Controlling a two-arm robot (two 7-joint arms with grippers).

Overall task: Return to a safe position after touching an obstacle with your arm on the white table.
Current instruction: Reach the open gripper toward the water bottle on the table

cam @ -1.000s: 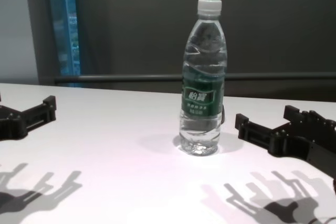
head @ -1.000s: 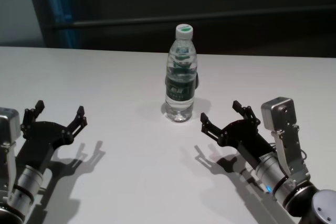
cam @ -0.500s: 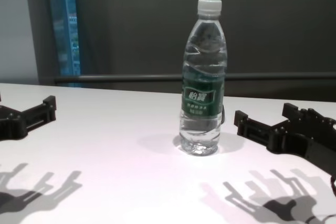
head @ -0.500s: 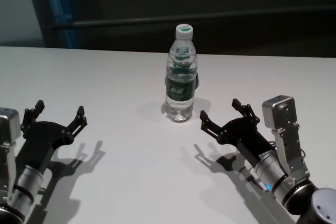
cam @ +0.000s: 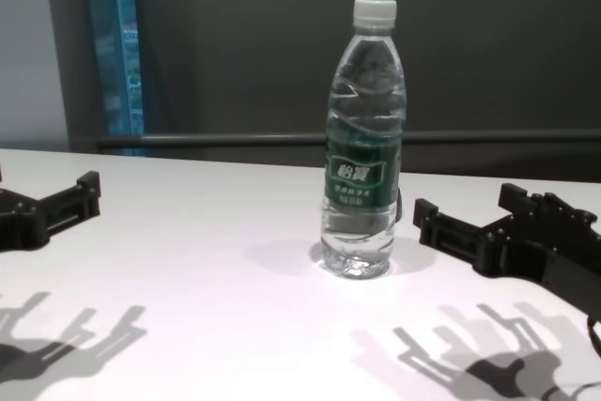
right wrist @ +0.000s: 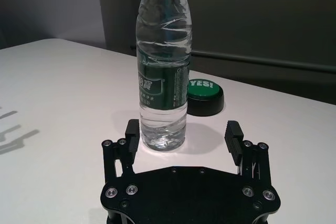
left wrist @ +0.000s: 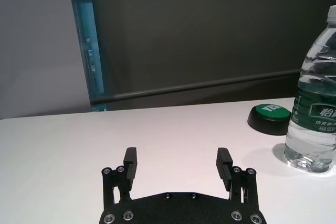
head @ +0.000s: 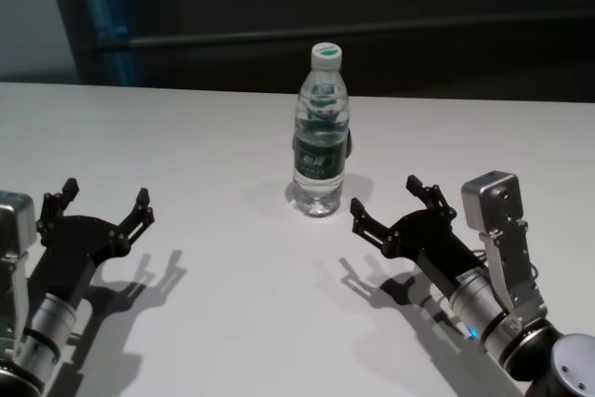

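nearest, both arms sit low over the white table point(head: 214, 323), their dark shadows thrown on its glossy top. the left gripper point(head: 102, 202) hovers at the near left, its fingers spread wide with nothing between them, well apart from everything else. the right gripper point(head: 390, 204) hangs at the near right, angled toward the middle, also spread wide and holding nothing; its inner finger point(cam: 434, 225) comes close beside the foot of the bottle, and the chest view shows a thin strip of table between the two.

further in, the obstacle point(head: 322, 132) stands upright about the middle of the table: a clear water bottle with a white cap and dark green label. in the right wrist view it point(right wrist: 163, 61) rises just ahead of the open fingers, off toward one finger rather than centred in the gap, so it stands in the way on that side.

behind it, a low black round button with a green top point(right wrist: 203, 94) sits near the bottle's base, mostly hidden by the bottle in the head view.

beyond the table's far edge runs a dark wall with a horizontal rail point(cam: 235, 139).
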